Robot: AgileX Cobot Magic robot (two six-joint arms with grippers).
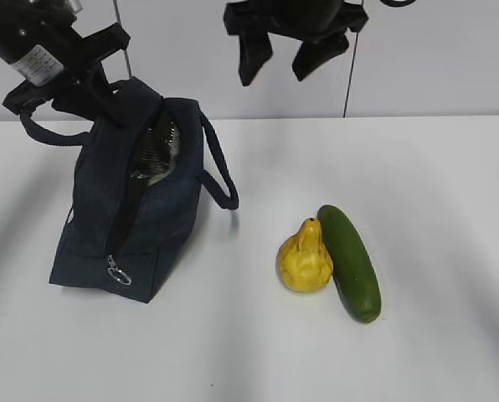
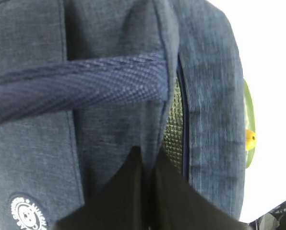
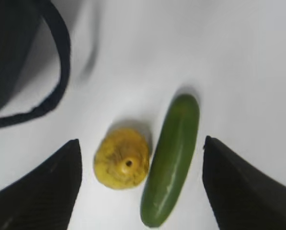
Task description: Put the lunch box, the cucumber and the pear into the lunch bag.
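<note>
With the right end effector (image 1: 283,59) spread above the touching pear (image 1: 305,258) and cucumber (image 1: 350,261), and the left end effector (image 2: 148,165) pinching the lunch bag (image 1: 128,226) rim, a descent risked nudging both or catching the wrong one.

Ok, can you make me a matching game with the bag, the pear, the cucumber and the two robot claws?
Things:
1. lunch bag
2. pear
3. cucumber
4. left gripper
5. right gripper

Descriptions:
A. long and dark green, lying on the table
B. shut, pinching the bag's edge by the open zipper
C. dark navy, standing up with its top unzipped
D. open, hanging in the air above the fruit
E. yellow and lumpy, right next to the long green thing

Pairs: 1-C, 2-E, 3-A, 4-B, 5-D
</note>
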